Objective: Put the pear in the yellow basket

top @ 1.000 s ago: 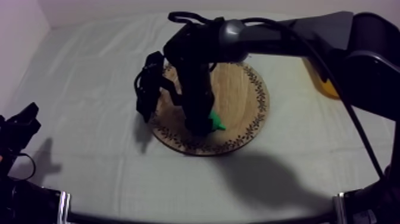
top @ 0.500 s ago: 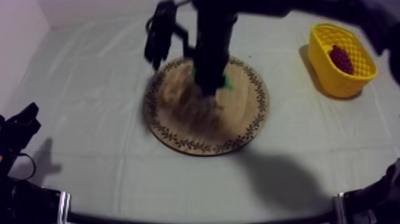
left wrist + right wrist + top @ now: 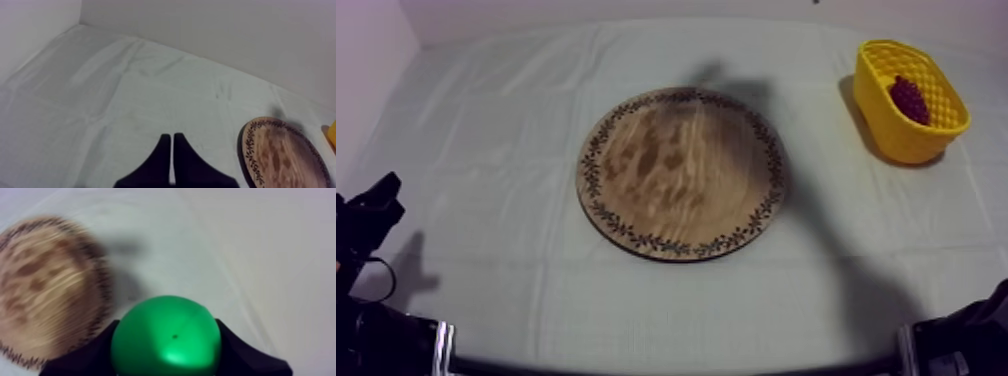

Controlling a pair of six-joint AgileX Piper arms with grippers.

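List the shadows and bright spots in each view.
Top view: a broad shadow darkens the far and right side of the board and runs down the cloth toward the near right. Left wrist view: a soft shadow lies by the board's far rim. Right wrist view: a grey shadow sits on the cloth beside the board, and a pale sheen shows low on the pear.

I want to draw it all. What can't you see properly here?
Pear: right wrist view, partly cut off by the edge, sides covered by the right gripper.
Wooden board: left wrist view, part cut off by the edge.
Grapes: top view, lower part hidden by the yellow basket wall.
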